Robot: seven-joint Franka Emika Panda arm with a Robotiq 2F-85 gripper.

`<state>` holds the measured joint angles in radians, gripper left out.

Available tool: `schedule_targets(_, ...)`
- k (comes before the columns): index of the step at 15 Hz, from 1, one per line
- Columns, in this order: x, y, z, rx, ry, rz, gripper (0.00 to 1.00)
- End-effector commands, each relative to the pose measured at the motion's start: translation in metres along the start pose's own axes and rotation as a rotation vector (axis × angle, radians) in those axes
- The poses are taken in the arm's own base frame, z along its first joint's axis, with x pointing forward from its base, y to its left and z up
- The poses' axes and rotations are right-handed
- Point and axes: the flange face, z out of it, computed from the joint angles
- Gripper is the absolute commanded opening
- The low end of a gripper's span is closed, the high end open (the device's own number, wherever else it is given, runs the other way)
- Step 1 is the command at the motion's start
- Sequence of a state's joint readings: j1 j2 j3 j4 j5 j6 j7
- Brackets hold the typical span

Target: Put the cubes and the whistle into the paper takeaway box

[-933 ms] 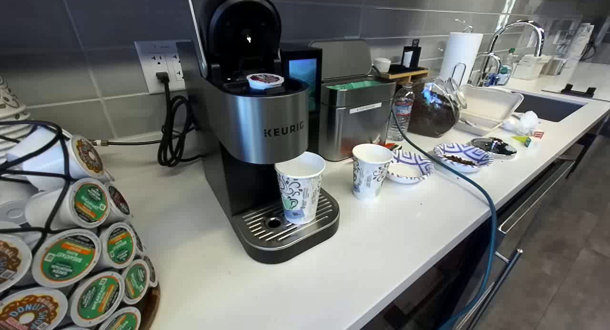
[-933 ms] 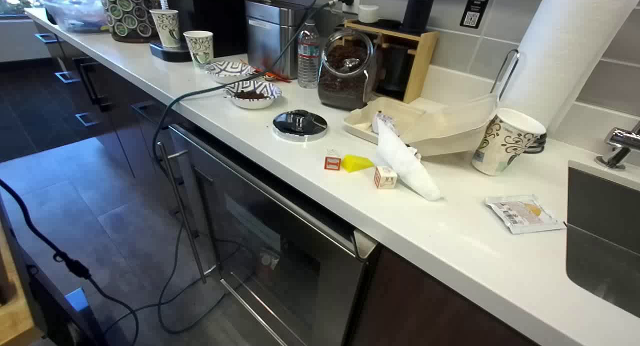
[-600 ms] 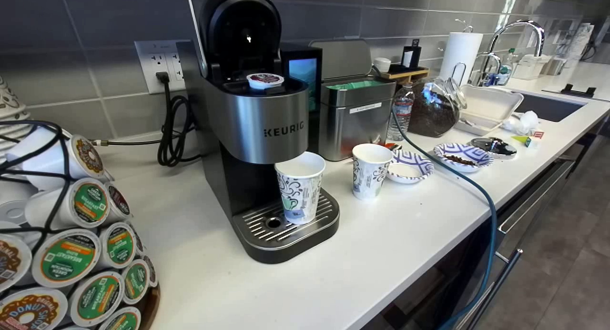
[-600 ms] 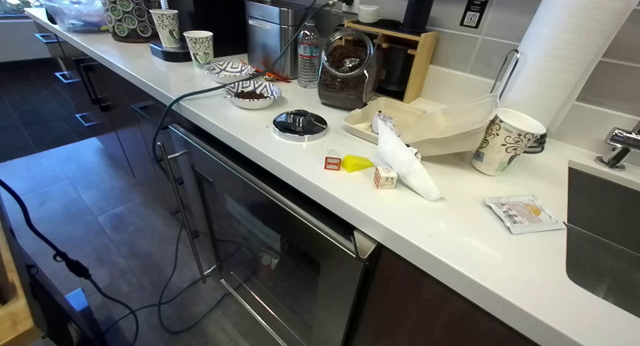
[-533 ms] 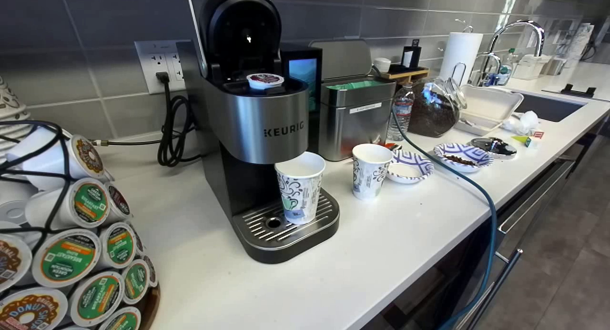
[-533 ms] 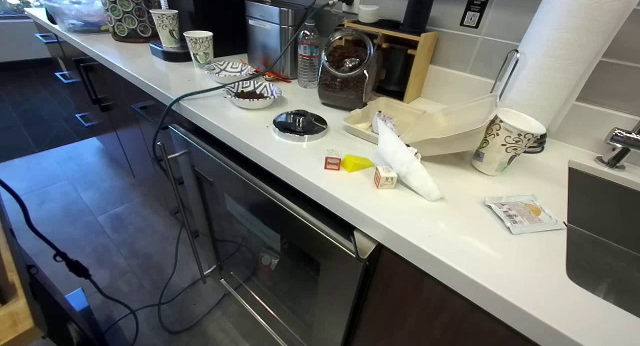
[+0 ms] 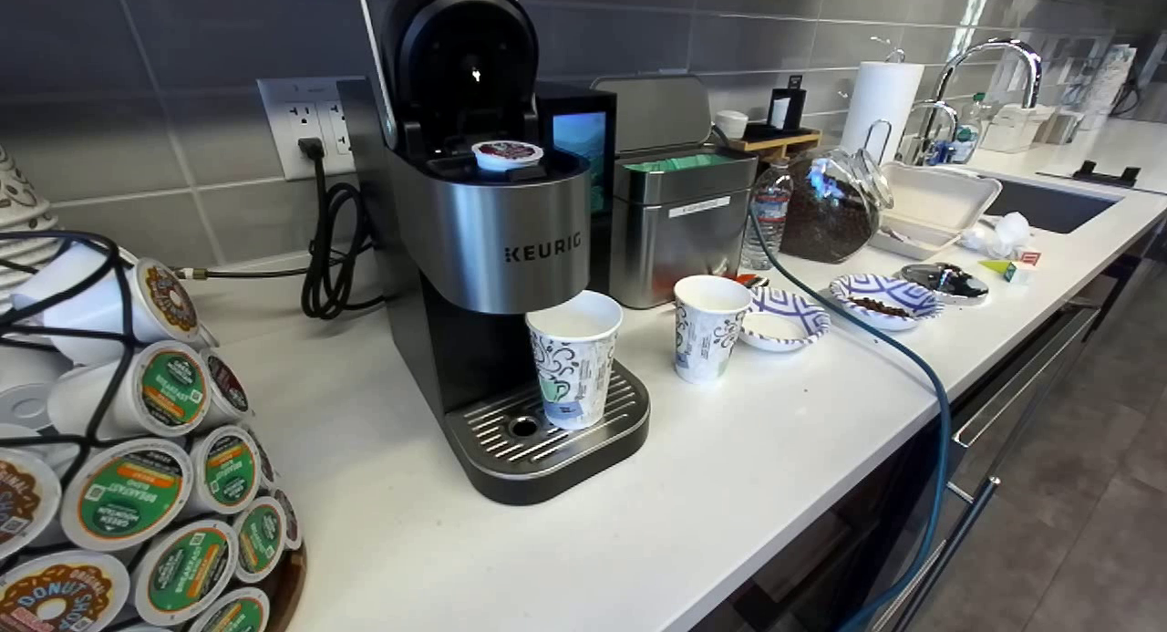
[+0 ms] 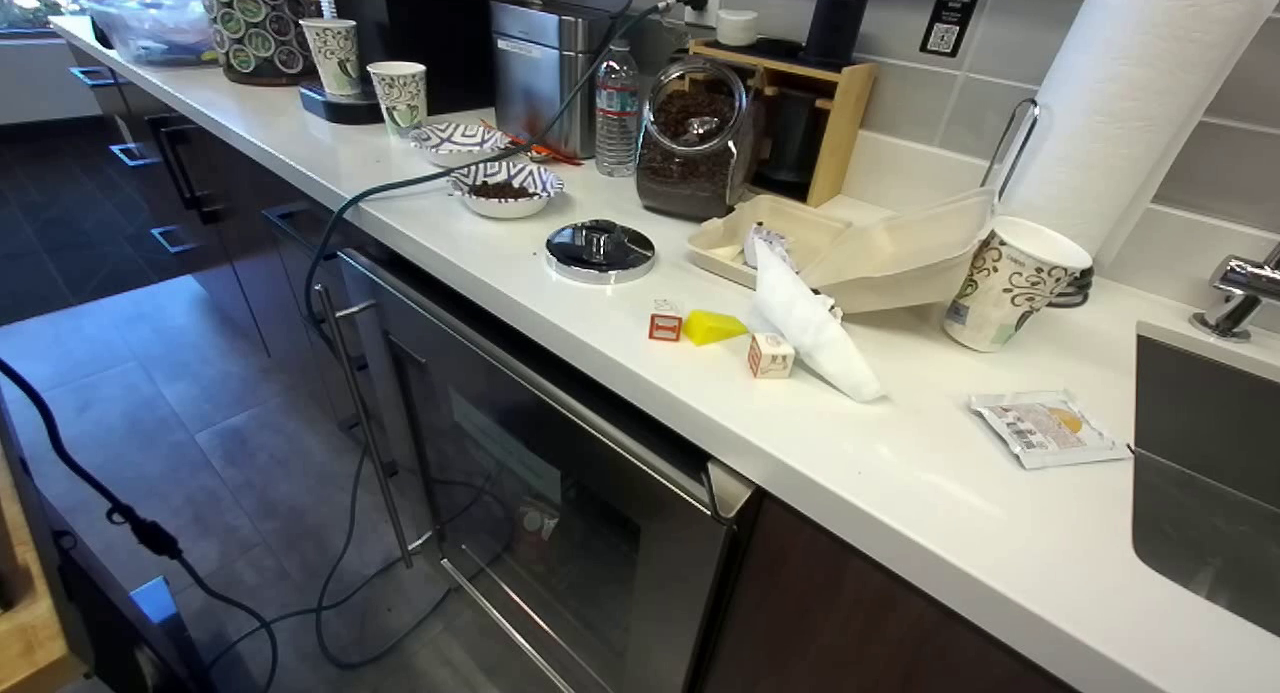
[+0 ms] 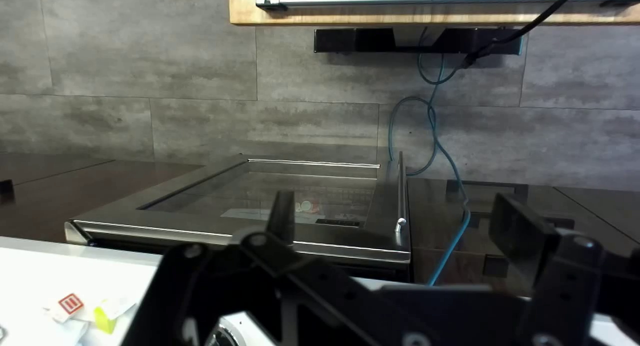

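In an exterior view the red-framed cube (image 8: pixel 666 327) sits on the desk (image 8: pixel 880 463) near the front edge, a strip of white surface between the two; the yellow piece (image 8: pixel 713 327) lies just beside it, though whether this is the whistle I cannot tell; the pale cube (image 8: pixel 771 356) stands past the yellow piece, also near the front edge and just beside a white bundle (image 8: pixel 815 323); that bundle runs back to the takeaway box (image 8: pixel 720 248) and hides part of its near rim; the box lies open behind, its flap (image 8: pixel 905 258) raised on the side of a paper cup (image 8: pixel 1015 283); on the other side a channel of desk parts it from the chrome disc (image 8: pixel 600 251); from the pale cube a broad run of white surface leads to the foil packet (image 8: pixel 1050 428), one corner of which reaches the edge of the sink (image 8: pixel 1190 413); the teal cable (image 8: pixel 440 176) slants past a patterned bowl (image 8: pixel 503 209) and hangs over the front edge; in the wrist view the gripper (image 9: pixel 392 211) has its fingers (image 9: pixel 517 233) spread wide, with the appliance door (image 9: pixel 320 186) and floor (image 9: pixel 325 121) showing through the gap; the red-framed cube and the yellow piece are low at the left there, well apart from the fingers.
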<state>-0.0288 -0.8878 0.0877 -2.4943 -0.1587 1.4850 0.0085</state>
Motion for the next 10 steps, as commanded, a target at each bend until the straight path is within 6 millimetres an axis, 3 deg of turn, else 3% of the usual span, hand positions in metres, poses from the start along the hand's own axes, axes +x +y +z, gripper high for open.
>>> schedule_targets(1, 0.010, 0.026, 0.015, 0.080, -0.019, 0.148, 1.00)
schedule_targets(6, 0.003, 0.108, 0.107, 0.211, -0.010, 0.386, 1.00)
schedule_targets(10, -0.012, 0.204, 0.171, 0.276, 0.004, 0.637, 1.00)
